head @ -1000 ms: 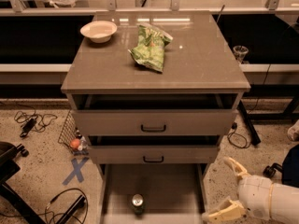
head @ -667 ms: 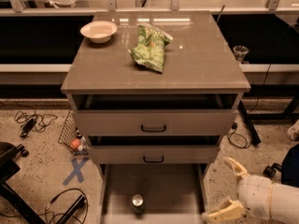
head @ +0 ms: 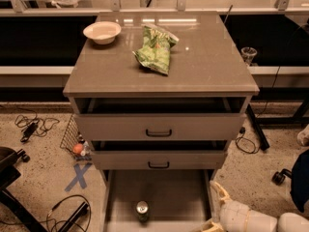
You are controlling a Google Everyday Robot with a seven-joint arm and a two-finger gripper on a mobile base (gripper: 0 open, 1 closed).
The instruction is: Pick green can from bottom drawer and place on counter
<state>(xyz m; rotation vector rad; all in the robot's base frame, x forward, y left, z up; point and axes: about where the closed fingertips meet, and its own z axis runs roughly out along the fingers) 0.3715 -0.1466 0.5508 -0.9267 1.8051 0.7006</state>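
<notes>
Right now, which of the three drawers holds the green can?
The bottom drawer, pulled out furthest: the green can stands on its floor. The gripper hovers open at its right edge.

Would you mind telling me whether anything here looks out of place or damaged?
Nothing looks spilled or damaged. The green can stands upright in the bottom drawer, the snack bag lies crumpled on the counter, and the gripper hovers open beside the drawer's right wall.
</notes>
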